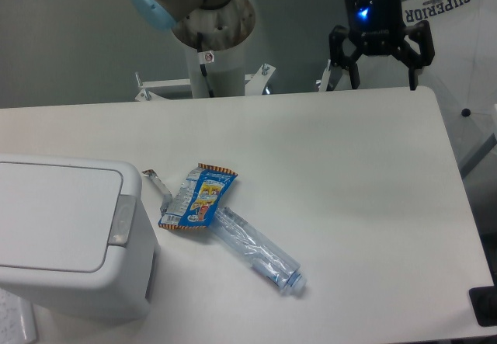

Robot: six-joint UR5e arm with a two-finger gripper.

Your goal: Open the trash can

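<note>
white plastic trash can (pixel 58 243), lid down, sits lower left; the gripper (pixel 380 49) hangs upper right, jaws wide, empty. approach not begun: the next move likely means reaching its grey push-tab (pixel 122 221).

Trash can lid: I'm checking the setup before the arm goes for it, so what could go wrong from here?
1. The grey push-tab is narrow, and the gripper, jaws spread, hangs across the table; a slightly off press may land on the lid instead.
2. The snack wrapper and crushed bottle lie beside the trash can; a low approach could sweep them.
</note>
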